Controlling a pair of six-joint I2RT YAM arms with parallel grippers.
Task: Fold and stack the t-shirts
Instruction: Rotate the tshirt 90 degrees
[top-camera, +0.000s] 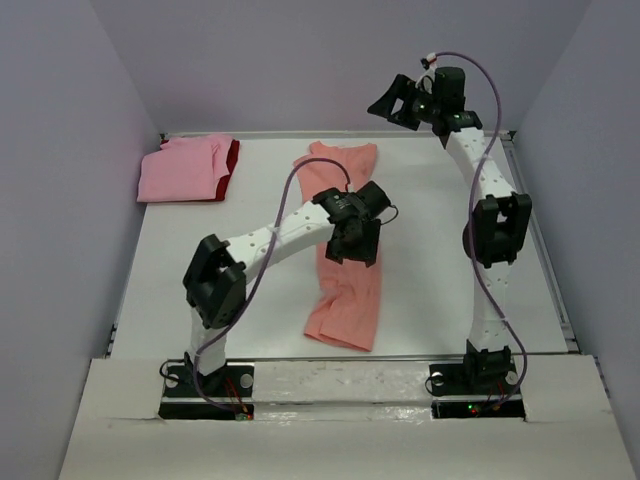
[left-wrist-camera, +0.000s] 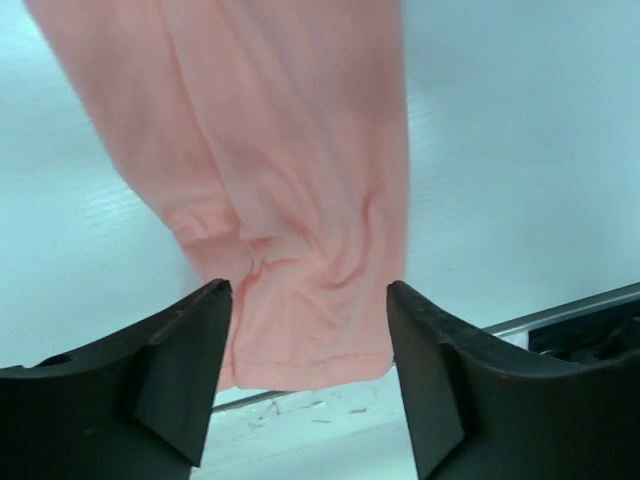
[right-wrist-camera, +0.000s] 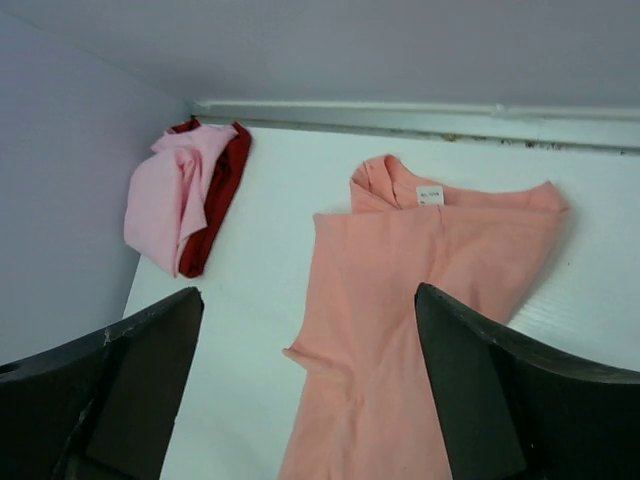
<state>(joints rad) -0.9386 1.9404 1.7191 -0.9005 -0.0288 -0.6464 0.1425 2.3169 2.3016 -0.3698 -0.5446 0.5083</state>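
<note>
Salmon-orange t-shirt (top-camera: 345, 300): a long, narrow, wrinkled strip in the middle of the table (top-camera: 200, 260), collar at the far end.
It should handle soft, light and limp, so pinch a hem corner, not the bunched folds. Your left gripper (left-wrist-camera: 310, 300) hovers open over it; your right gripper (top-camera: 392, 104) hangs high, open and empty.

The white table (top-camera: 440, 290) carries a salmon shirt (top-camera: 345, 300), folded into a long strip right under the left gripper (top-camera: 352, 248). Well off to that gripper's far left, a pink shirt (top-camera: 180, 168) lies on a red shirt (top-camera: 232, 160).
</note>
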